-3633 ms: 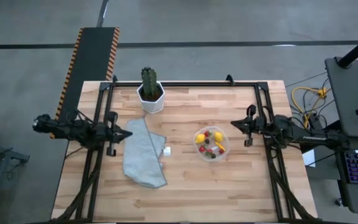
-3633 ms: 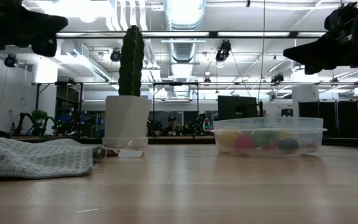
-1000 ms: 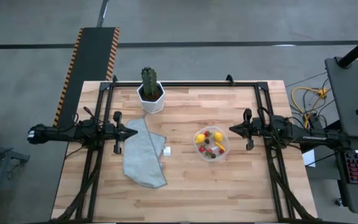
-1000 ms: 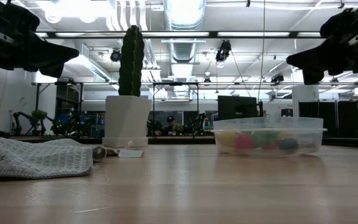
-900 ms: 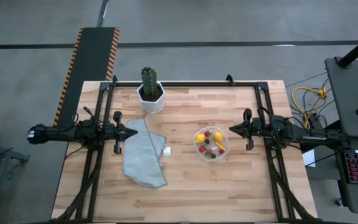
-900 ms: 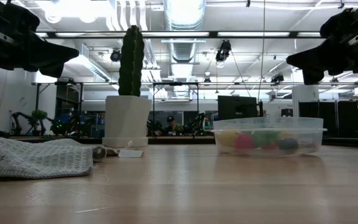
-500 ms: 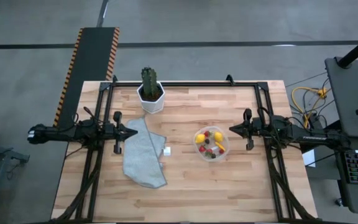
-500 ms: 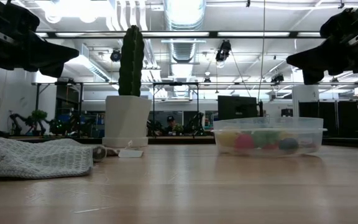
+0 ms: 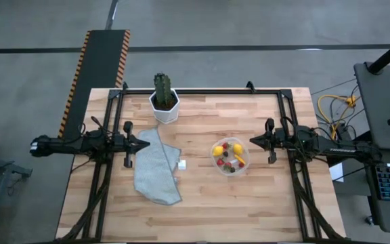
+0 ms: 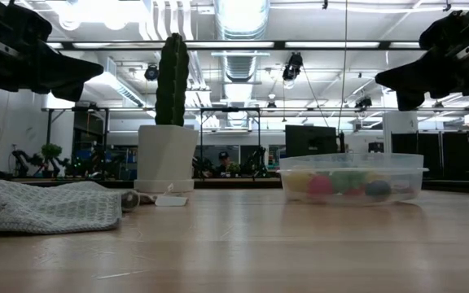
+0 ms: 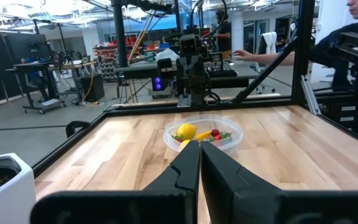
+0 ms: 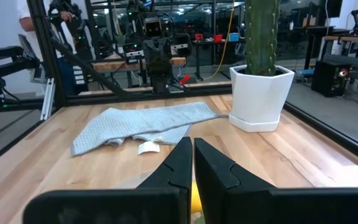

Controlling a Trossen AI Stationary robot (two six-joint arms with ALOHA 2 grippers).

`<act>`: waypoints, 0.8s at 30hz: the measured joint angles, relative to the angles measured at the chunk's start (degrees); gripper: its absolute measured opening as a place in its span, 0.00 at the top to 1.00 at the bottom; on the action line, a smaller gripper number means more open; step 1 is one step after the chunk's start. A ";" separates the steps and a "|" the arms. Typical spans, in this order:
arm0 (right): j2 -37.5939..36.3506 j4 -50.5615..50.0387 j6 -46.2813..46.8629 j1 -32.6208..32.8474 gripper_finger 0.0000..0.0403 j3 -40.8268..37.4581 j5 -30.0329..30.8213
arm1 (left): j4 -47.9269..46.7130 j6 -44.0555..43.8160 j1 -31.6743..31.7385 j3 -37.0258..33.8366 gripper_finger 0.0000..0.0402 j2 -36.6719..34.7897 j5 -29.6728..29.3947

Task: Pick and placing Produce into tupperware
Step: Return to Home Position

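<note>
The round clear tupperware (image 9: 230, 156) stands right of the table's middle, with the produce inside: yellow lemon-like balls (image 9: 218, 150), an orange piece and red and dark berries (image 11: 215, 133). It also shows in the low view as the tupperware (image 10: 352, 178). My left gripper (image 9: 145, 145) is shut and level at the table's left side, above the grey cloth's edge, holding nothing. My right gripper (image 9: 252, 140) is shut and level just right of the tupperware, holding nothing. Both hang well above the tabletop.
A crumpled grey cloth (image 9: 156, 166) lies left of centre, with a small white tag (image 9: 181, 164) beside it. A green cactus in a white pot (image 9: 164, 100) stands at the far edge. A black frame (image 9: 202, 91) borders the table. People show in the room behind.
</note>
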 joint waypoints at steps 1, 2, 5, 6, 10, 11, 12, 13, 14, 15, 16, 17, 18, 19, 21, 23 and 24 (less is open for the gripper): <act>0.00 0.00 0.08 0.00 0.98 0.00 0.00 | 0.00 0.00 0.00 0.00 1.00 -0.01 0.00; 0.00 -0.02 0.02 0.00 0.98 0.00 0.00 | 0.01 0.00 0.00 0.00 1.00 -0.02 0.00; 0.00 -0.02 -0.39 0.00 0.98 0.00 0.01 | 0.01 0.00 0.00 0.00 1.00 -0.02 0.00; 0.00 -0.01 -0.17 0.00 0.98 0.00 0.00 | 0.01 0.00 0.00 0.00 1.00 -0.02 0.00; 0.00 0.00 -0.31 0.00 0.98 0.00 0.02 | 0.01 0.00 0.00 0.00 1.00 -0.02 0.00; 0.00 -0.01 -0.42 -0.01 0.98 0.00 0.00 | 0.01 0.00 0.00 0.00 1.00 0.00 0.00; 0.00 -0.02 -0.33 0.00 0.98 0.00 0.00 | -0.01 0.00 0.00 0.00 1.00 0.00 0.00; 0.00 0.00 -0.02 0.00 0.98 0.00 0.00 | 0.01 0.00 0.00 0.00 1.00 0.00 0.00; 0.00 -0.01 0.07 -0.02 0.98 0.00 0.01 | 0.01 0.00 0.00 0.00 1.00 0.00 0.00; 0.00 0.00 0.02 -0.01 0.98 0.00 0.00 | 0.01 0.00 0.00 0.00 1.00 0.00 0.00; 0.00 -0.01 -0.20 -0.01 0.98 0.00 0.00 | 0.01 0.00 -0.04 0.00 1.00 0.00 0.00; 0.00 0.00 -0.39 0.00 0.98 0.00 0.00 | 0.01 0.00 -0.04 0.00 1.00 -0.02 0.00; -0.02 -0.02 -0.42 0.00 0.98 0.00 0.00 | -0.01 0.00 -0.04 0.00 1.00 -0.02 0.00; 0.00 -0.02 -0.21 0.00 0.98 0.00 0.00 | 0.00 0.00 -0.04 0.00 1.00 -0.02 0.00; 0.00 0.00 0.08 -0.02 0.98 0.00 0.00 | 0.00 0.00 -0.04 0.00 1.00 -0.02 0.00; 0.00 0.00 -0.29 -0.01 0.98 0.00 0.02 | 0.00 0.00 -0.04 0.00 1.00 -0.02 0.01; -0.01 0.00 -0.43 -0.01 0.98 0.00 0.01 | 0.01 0.00 -0.04 0.00 1.00 -0.02 0.00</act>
